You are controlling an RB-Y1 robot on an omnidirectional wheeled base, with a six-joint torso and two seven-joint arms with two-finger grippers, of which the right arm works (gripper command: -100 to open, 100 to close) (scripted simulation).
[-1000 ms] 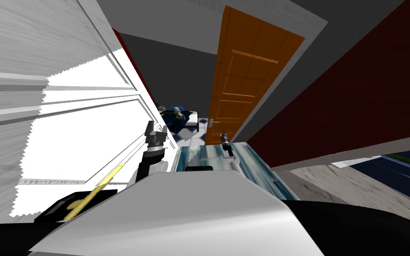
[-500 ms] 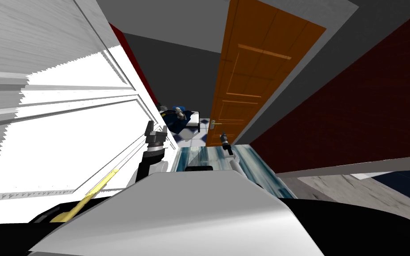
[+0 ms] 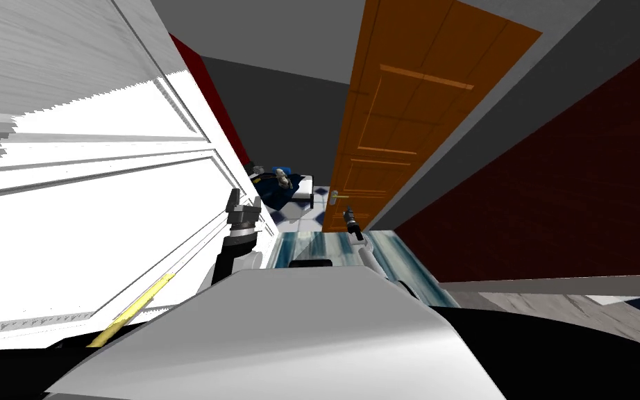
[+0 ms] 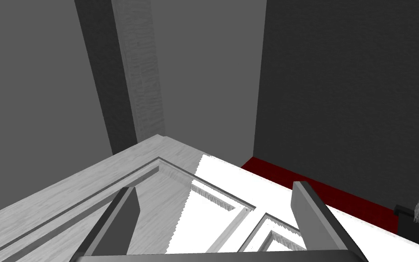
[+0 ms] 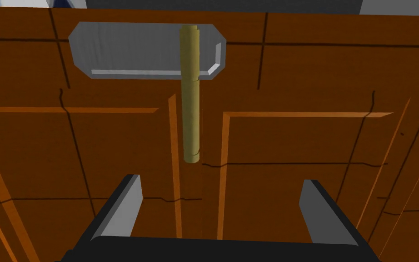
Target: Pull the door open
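An orange panelled door (image 3: 395,125) stands ahead, slightly right, with a small lever handle (image 3: 339,196) low on its left edge. My right gripper (image 3: 348,217) is just short of that handle. In the right wrist view the brass-coloured lever (image 5: 190,95) hangs from a grey plate (image 5: 147,50), a little beyond the fingertips. The right gripper (image 5: 220,204) is open and nothing is between its fingers (image 5: 117,209). My left gripper (image 3: 242,201) is raised beside a white door and it (image 4: 213,218) is open and holds nothing.
A white panelled door (image 3: 103,208) with a yellow handle (image 3: 135,309) runs close along my left side. A dark red wall (image 3: 554,180) closes the right. A blue-streaked floor (image 3: 325,246) lies in front, with a blue heap (image 3: 280,184) on white furniture beyond it.
The whole head view has shifted, so I have moved. The orange door now looms larger and further right. Both arms keep the same pose and both grippers stay open.
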